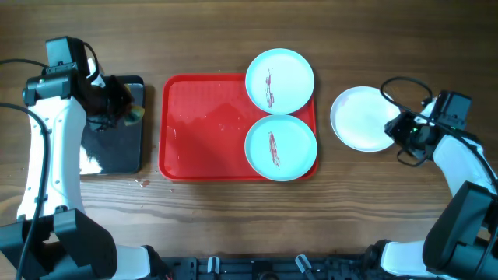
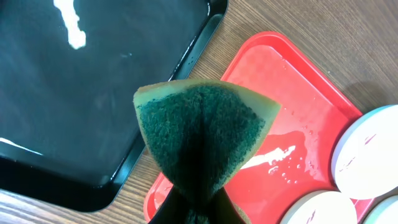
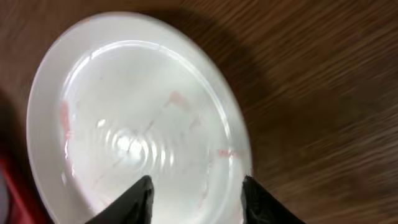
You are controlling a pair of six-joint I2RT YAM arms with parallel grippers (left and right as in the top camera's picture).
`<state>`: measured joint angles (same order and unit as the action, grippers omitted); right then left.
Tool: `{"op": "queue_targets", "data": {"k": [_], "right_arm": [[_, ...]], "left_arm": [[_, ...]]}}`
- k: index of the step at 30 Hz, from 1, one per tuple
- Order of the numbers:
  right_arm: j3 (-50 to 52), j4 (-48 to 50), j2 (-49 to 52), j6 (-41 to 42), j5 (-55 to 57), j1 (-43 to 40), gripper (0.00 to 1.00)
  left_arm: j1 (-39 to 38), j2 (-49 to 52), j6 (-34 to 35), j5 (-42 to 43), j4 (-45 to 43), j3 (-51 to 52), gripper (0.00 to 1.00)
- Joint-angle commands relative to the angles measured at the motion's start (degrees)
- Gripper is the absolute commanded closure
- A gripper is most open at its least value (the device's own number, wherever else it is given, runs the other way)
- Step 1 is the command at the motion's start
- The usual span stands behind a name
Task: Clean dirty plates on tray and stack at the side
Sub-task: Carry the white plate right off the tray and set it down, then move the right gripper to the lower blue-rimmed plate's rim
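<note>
Left arm (image 1: 50, 155): stretched forward on its own side, wrist turned inward.
Left gripper (image 1: 118, 103): jaws pinched tight on a green sponge (image 2: 202, 130).
Right arm (image 1: 459, 159): folded low, forearm angled inward.
Right gripper (image 3: 196, 199): fingers spread apart.

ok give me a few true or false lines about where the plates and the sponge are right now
1. Two mint-blue plates lie on the red tray. True.
2. The white plate lies on the red tray. False: it lies on the table, right of the tray.
3. The left tool pinches a green sponge. True.
4. Both mint-blue plates are clean. False: each has dark red streaks across the middle.
5. The right tool is shut on the white plate. False: its fingers stand apart over the plate.
</note>
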<state>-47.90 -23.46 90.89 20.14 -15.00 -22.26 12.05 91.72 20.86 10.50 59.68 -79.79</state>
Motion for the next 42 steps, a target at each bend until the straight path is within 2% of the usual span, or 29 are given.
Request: {"op": "queue_targets", "data": {"k": [1, 6, 9, 14, 20, 25, 29, 33, 35, 40, 42], "right_arm": [[-6.8, -6.0, -1.4, -5.1, -9.6, 0.4, 0.50], [-12.9, -15.9, -4.9, -8.8, -13.1, 5.5, 0.50], [-12.2, -18.6, -5.0, -8.8, -12.9, 13.7, 0.51], [-8.7, -19.0, -4.0, -4.5, -3.6, 26.7, 0.53], [-7.3, -18.1, 0.2, -4.7, 4.7, 36.2, 0.56], [-7.1, -16.4, 4.7, -4.5, 11.3, 37.0, 0.57], [-7.1, -14.7, 6.4, -4.9, 11.6, 37.0, 0.60], [-7.1, -14.1, 6.5, -4.9, 11.6, 37.0, 0.74], [-7.1, -14.1, 6.5, -4.9, 11.4, 37.0, 0.86], [-7.1, -13.9, 6.5, -4.9, 10.3, 37.1, 0.96], [-7.1, -13.9, 6.5, -5.0, 8.5, 37.1, 0.96]], "left_arm": [[-0.2, -0.1, 0.6, -0.1, -0.2, -0.8, 0.96], [-0.2, -0.1, 0.6, -0.1, -0.3, -0.8, 0.96], [-0.2, -0.1, 0.6, -0.1, -0.2, -0.8, 0.96], [-1.0, -0.1, 0.6, -0.1, -0.3, -0.8, 0.96], [-2.3, -0.1, 0.5, -0.2, -0.3, -0.8, 0.96], [-2.3, -0.1, 0.5, -0.1, -0.3, -0.8, 0.96], [-2.3, -0.1, 0.5, -0.1, -0.3, -0.8, 0.96], [-2.3, -0.1, 0.6, -0.1, -0.3, -0.8, 0.96], [-2.3, -0.1, 0.5, -0.1, -0.3, -0.8, 0.96], [-2.3, -0.1, 0.6, -0.1, -0.3, -0.8, 0.96], [-2.3, -0.1, 0.5, -0.1, -0.3, -0.8, 0.96]]}}
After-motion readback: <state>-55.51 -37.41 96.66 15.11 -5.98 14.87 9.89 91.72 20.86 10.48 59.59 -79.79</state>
